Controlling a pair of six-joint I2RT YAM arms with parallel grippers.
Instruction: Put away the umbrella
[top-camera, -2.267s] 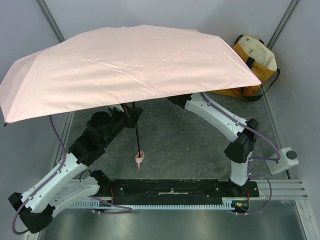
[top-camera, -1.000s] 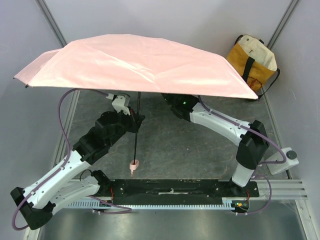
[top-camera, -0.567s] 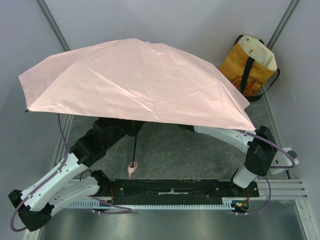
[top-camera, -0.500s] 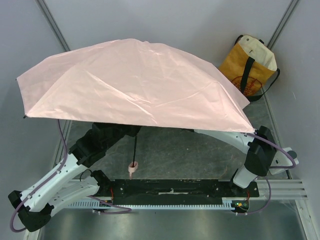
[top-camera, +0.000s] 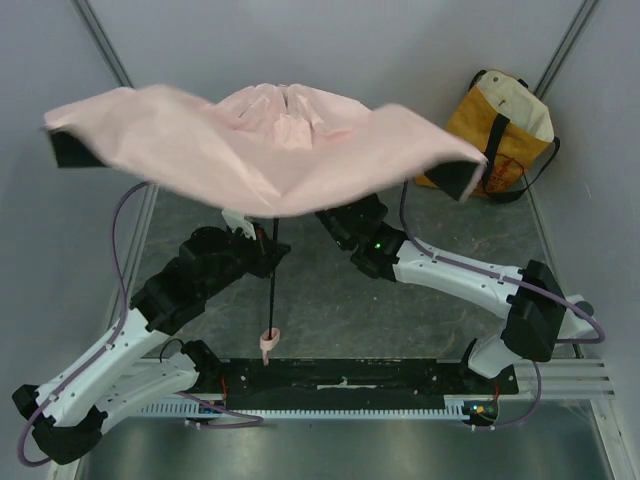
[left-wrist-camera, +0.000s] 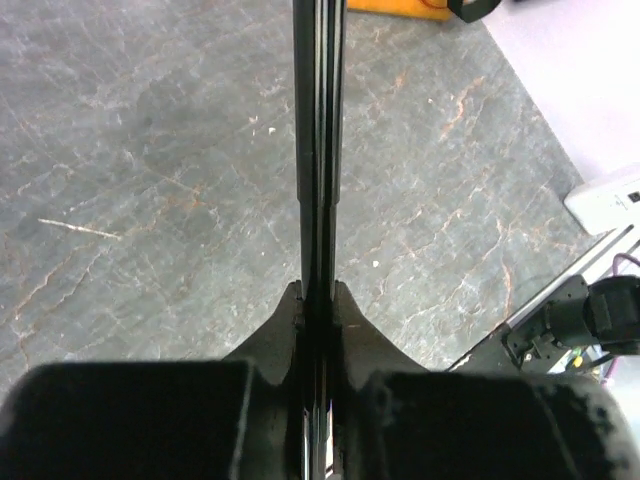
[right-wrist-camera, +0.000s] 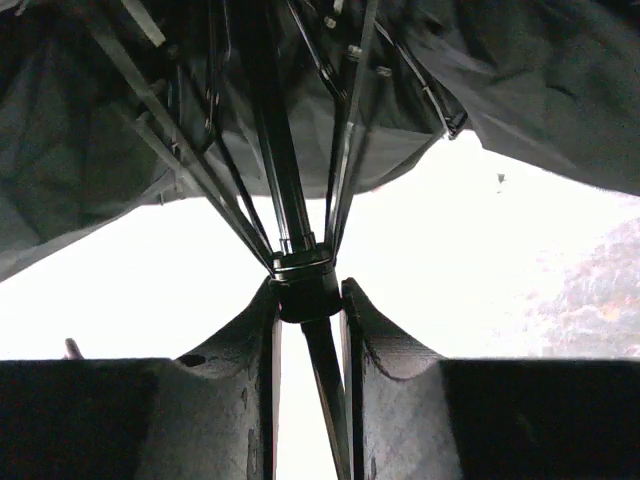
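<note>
Over the grey table (top-camera: 340, 300), yellow tote bag (top-camera: 500, 120) at two o'clock, our left gripper (left-wrist-camera: 318, 295) clamped the umbrella (top-camera: 270, 150) by its shaft (left-wrist-camera: 318, 130). Our right gripper (right-wrist-camera: 308, 290) squeezed the runner (right-wrist-camera: 304, 296), which we judged needed a straight pull.

Pale grey walls (top-camera: 300, 40) enclose a dark, seemingly stone-patterned tabletop (top-camera: 335, 305) under even light.

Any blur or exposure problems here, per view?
Top external: umbrella canopy edges are smeared by motion blur, bag is sharp. Left wrist: even light, table is sharp, left gripper is dark and soft up close. Right wrist: backlit, the background is blown out white, the canopy underside and right gripper are nearly silhouetted.
</note>
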